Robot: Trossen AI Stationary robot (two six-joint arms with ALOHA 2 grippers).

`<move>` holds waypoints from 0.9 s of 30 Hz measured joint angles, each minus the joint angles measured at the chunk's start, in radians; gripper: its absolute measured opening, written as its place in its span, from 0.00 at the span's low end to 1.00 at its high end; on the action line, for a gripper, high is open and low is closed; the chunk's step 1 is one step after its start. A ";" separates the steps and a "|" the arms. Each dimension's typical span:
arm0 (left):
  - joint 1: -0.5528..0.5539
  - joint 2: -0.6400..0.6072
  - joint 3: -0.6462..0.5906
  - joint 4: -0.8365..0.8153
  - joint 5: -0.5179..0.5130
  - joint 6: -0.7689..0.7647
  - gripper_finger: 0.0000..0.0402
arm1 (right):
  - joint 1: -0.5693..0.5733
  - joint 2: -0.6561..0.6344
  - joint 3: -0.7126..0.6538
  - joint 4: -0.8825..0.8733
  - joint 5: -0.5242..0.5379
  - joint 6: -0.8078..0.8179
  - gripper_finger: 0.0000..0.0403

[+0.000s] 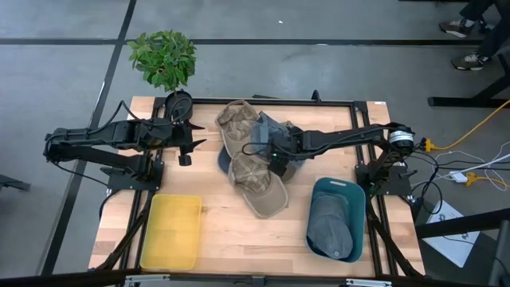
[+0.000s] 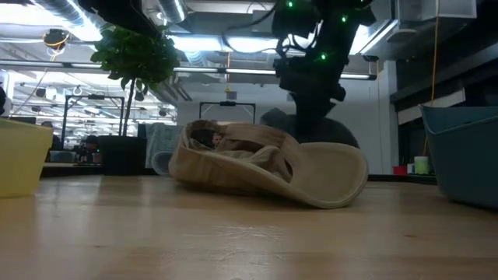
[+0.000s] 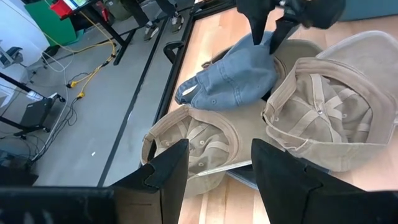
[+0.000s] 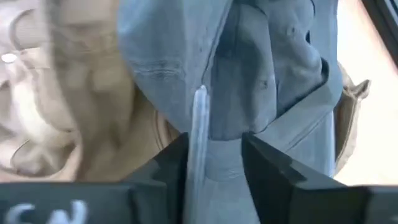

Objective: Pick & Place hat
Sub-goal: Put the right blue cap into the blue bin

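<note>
The right tool (image 4: 214, 155) is closing on a fold of the soft blue denim cap (image 3: 239, 71), which lies directly under it among two khaki caps. The cloth looks light and floppy; a grip on the stiffer brim seems safer.

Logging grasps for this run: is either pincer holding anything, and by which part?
The right pincer holds nothing yet; it is closing on a fold of the blue cap, seemingly its crown. The left pincer holds nothing.
</note>
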 joint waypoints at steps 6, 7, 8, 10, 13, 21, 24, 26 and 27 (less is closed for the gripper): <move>0.000 0.000 0.000 0.001 -0.001 0.000 0.43 | 0.000 0.000 -0.027 0.084 0.004 -0.011 0.05; 0.000 0.000 0.000 0.002 -0.002 -0.001 0.43 | -0.001 0.000 -0.027 0.100 0.010 -0.020 0.04; 0.000 0.000 0.000 0.003 -0.002 -0.002 0.43 | -0.001 0.000 -0.027 0.120 0.019 -0.027 0.04; 0.000 0.000 0.000 0.003 -0.002 -0.009 0.43 | -0.002 0.000 -0.027 0.161 0.029 -0.031 0.07; 0.000 0.000 0.000 0.003 0.000 -0.032 0.43 | -0.010 0.000 -0.027 0.200 0.016 -0.038 0.07; 0.000 0.000 0.000 0.003 0.023 -0.044 0.43 | -0.041 0.000 -0.006 0.301 -0.145 -0.090 0.05; 0.000 0.000 0.000 0.003 0.023 -0.044 0.43 | -0.043 0.000 0.029 0.299 -0.169 -0.127 0.04; 0.000 0.000 0.000 0.003 0.023 -0.044 0.43 | -0.046 0.000 0.063 0.298 -0.177 -0.163 0.03; 0.000 0.000 0.000 0.003 0.023 -0.044 0.43 | -0.047 0.000 0.082 0.298 -0.179 -0.180 0.03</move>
